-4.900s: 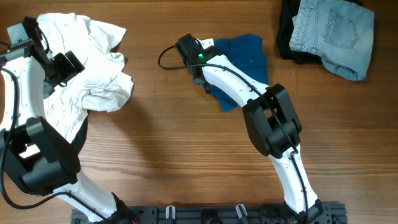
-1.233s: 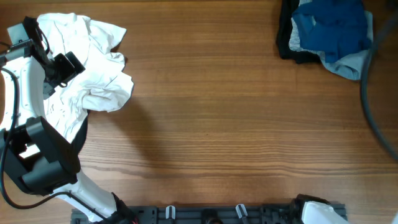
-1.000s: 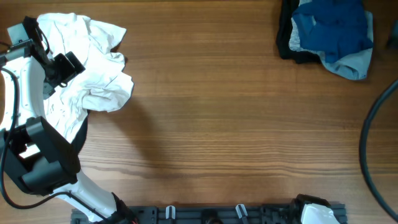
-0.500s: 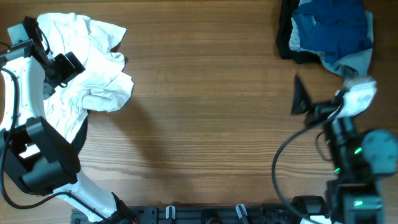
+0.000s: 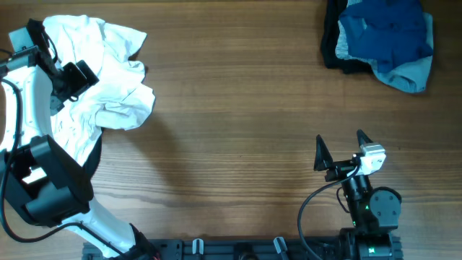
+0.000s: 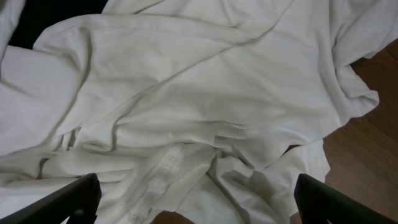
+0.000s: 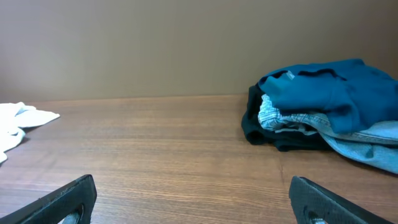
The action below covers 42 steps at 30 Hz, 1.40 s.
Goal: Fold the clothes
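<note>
Wood-grain table (image 5: 231,130): open plank surface between the two piles. Crumpled white garment (image 5: 101,79), soft and creased, heaped unfolded at the far-left corner. Stack of clothes (image 5: 379,40) at the far-right edge, blue cloth uppermost. Left gripper (image 6: 198,202) spread wide just above the white garment, pinching nothing. Right gripper (image 5: 341,153) spread, empty, near the front edge, well apart from the stack

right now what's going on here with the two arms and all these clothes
It is a clothes-folding setup, between moves. The left gripper hovers open over a crumpled white garment at the far left of the table, gripping nothing. The right gripper is raised near its base, open and empty, facing the pile at the far right. There a blue garment lies on top of denim and a black item. The white garment is not yet folded.
</note>
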Tool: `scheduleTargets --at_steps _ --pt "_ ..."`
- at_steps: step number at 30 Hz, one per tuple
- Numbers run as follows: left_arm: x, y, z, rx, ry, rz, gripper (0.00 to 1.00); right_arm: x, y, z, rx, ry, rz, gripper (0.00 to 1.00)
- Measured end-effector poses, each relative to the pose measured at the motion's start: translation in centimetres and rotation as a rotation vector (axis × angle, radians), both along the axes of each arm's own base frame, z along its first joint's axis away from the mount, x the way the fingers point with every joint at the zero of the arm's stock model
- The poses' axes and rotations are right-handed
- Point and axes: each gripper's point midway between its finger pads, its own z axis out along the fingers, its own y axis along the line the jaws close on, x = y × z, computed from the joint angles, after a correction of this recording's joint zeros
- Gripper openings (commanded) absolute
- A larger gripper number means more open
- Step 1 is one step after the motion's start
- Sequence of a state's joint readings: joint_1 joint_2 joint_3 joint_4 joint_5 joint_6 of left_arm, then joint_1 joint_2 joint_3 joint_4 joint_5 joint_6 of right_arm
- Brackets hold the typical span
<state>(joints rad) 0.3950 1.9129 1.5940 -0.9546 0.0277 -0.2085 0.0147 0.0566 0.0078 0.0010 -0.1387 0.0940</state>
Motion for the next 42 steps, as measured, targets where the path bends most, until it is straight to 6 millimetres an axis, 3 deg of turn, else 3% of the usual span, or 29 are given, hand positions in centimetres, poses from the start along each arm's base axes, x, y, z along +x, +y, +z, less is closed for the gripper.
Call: scheduleTargets --at_steps 5,27,30,34,35,37,40,42 --pt "0.0 0.0 0.0 0.0 0.0 0.0 1.0 -0.2 -0.2 1.0 0.0 -0.042 -0.009 1.0" --pt "-0.2 0.3 0.7 0.007 -0.015 0.009 1.0 -0.2 -0.2 1.0 0.0 -0.042 -0.009 1.0" --pt "0.1 -1.4 4.4 0.039 -0.096 -0.03 1.0 -0.2 -0.2 1.0 0.0 -0.042 -0.009 1.0" --pt "0.0 -7.1 12.9 0.099 -0.302 -0.158 1.0 -0.2 -0.2 1.0 0.0 -0.042 -0.009 1.0" --pt "-0.4 -9.4 15.5 0.109 -0.368 -0.211 1.0 -0.2 -0.2 1.0 0.0 -0.042 -0.009 0.99" --pt "-1.5 -12.3 18.1 0.109 -0.433 -0.278 1.0 -0.2 -0.2 1.0 0.0 -0.042 -0.009 1.0" --pt "-3.8 -14.7 21.2 0.113 -0.509 -0.333 1.0 -0.2 -0.2 1.0 0.0 -0.042 -0.009 1.0" --pt "-5.5 -15.1 23.8 0.128 -0.593 -0.339 1.0 -0.2 -0.2 1.0 0.0 -0.042 -0.009 0.99"
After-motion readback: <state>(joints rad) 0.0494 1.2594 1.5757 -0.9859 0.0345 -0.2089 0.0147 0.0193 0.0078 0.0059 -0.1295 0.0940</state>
